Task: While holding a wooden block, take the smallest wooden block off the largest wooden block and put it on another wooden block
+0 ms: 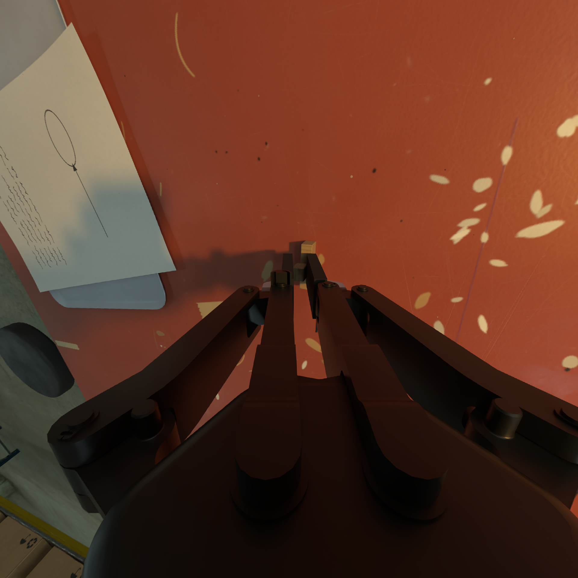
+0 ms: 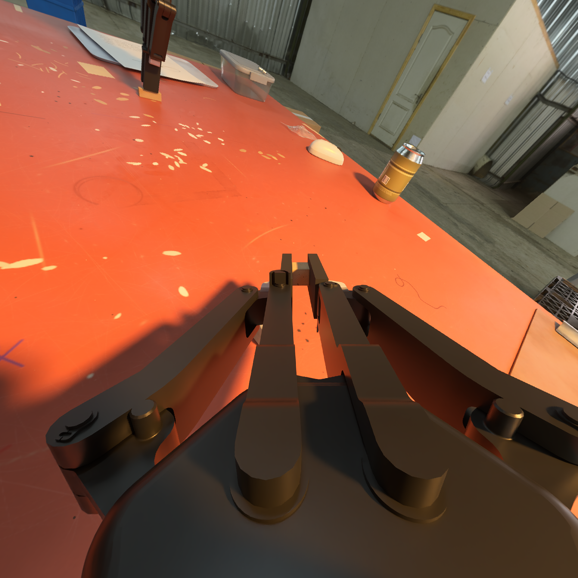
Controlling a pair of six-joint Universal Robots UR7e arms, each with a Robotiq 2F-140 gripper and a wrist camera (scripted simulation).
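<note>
In the left wrist view my left gripper (image 1: 299, 261) points down at the red table (image 1: 375, 125). It is shut on the smallest wooden block (image 1: 299, 268). A larger pale wooden block (image 1: 308, 247) shows just beyond and under the fingertips. In the right wrist view the left gripper (image 2: 151, 84) stands far off. Its fingertips are down on that flat wooden block (image 2: 150, 94), and the small block is hidden there. My right gripper (image 2: 300, 264) is shut on another wooden block (image 2: 301, 272) and holds it above the table.
A sheet of paper (image 1: 78, 172) lies on a grey board (image 2: 187, 73) at the table's far side. A clear lidded box (image 2: 245, 76), a white rounded object (image 2: 325, 151) and a yellow can (image 2: 398, 173) stand along the table edge.
</note>
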